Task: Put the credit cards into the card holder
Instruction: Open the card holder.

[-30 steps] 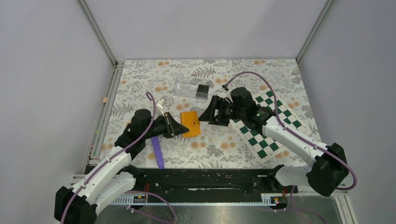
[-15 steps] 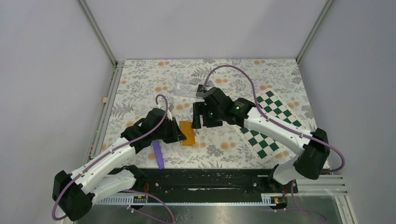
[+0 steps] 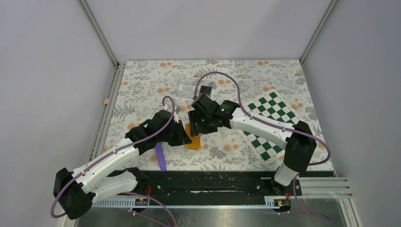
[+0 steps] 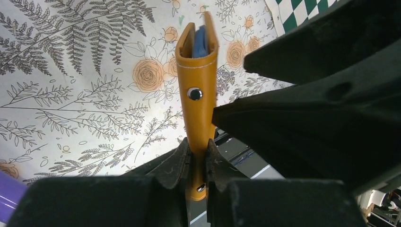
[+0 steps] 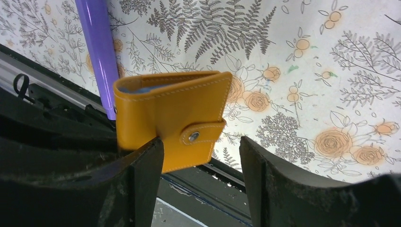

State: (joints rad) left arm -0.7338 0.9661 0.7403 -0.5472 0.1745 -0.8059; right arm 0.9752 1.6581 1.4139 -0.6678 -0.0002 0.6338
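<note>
Top external: open right claw (image 3: 196, 128) has reached the card holder (image 3: 194, 143), pinched in left claw (image 3: 186, 137)

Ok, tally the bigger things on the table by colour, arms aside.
Orange: 1, the card holder
Purple: 1, a stick
Clear: 1, a plastic box
Black: 1 block, the credit cards, number unclear
Green-white: 1, a checkered mat
Total: 5

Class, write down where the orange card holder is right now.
In the top view the card holder is near the middle of the floral table, pinched in the left gripper. The open right gripper is right beside it, and a purple strip lies to its left.
</note>
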